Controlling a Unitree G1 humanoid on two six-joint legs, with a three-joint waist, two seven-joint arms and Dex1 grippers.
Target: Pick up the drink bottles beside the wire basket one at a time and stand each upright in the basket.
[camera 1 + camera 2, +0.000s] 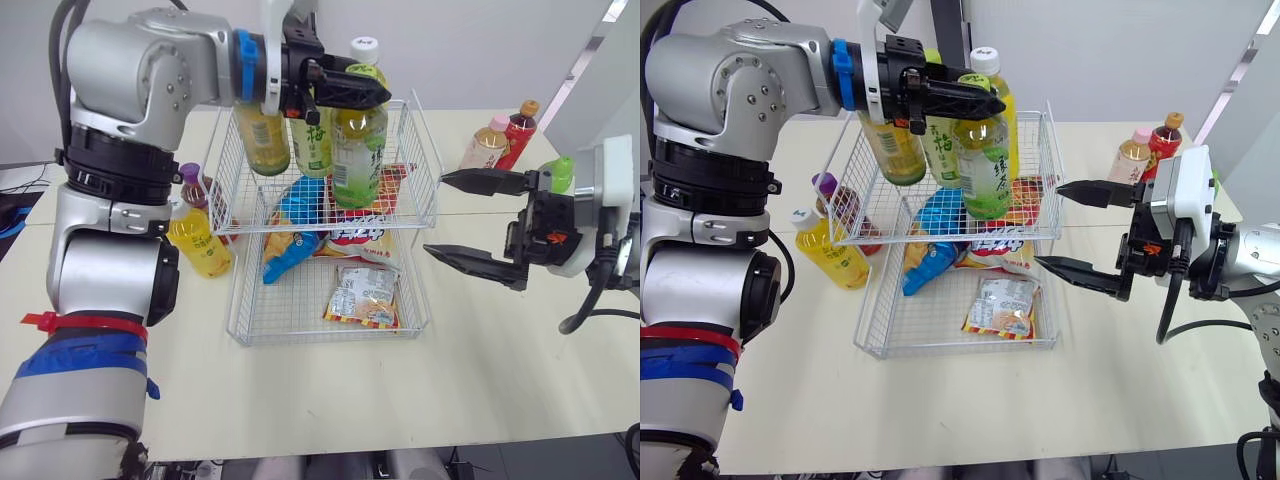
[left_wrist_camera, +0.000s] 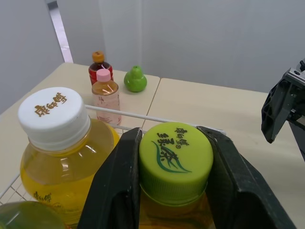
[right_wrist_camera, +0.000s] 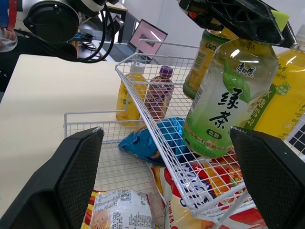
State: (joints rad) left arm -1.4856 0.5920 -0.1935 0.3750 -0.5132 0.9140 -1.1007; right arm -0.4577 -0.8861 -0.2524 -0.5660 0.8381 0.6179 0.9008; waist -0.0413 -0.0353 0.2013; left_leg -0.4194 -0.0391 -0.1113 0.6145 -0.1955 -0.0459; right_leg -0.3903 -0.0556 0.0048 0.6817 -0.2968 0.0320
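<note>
Silver-grey left arm (image 1: 140,70), studded with small screws, ringed by ribbed black joints, banded blue at the wrist, bound with red cable tie (image 1: 88,322) and blue tape (image 1: 85,356), white right wrist housing (image 1: 612,185), looped black cable (image 1: 598,292), black-fingered right gripper (image 1: 435,215).

Neck of the green-cap bottle (image 1: 358,140) is buried in the left gripper (image 1: 380,95). Purple-cap bottle (image 1: 190,183), at 9 o'clock of the basket (image 1: 425,160), sits half behind wire. Green thing (image 1: 562,172) at 3 o'clock is mostly blocked by the right gripper (image 1: 434,213), but the left wrist view shows it's a pear.
</note>
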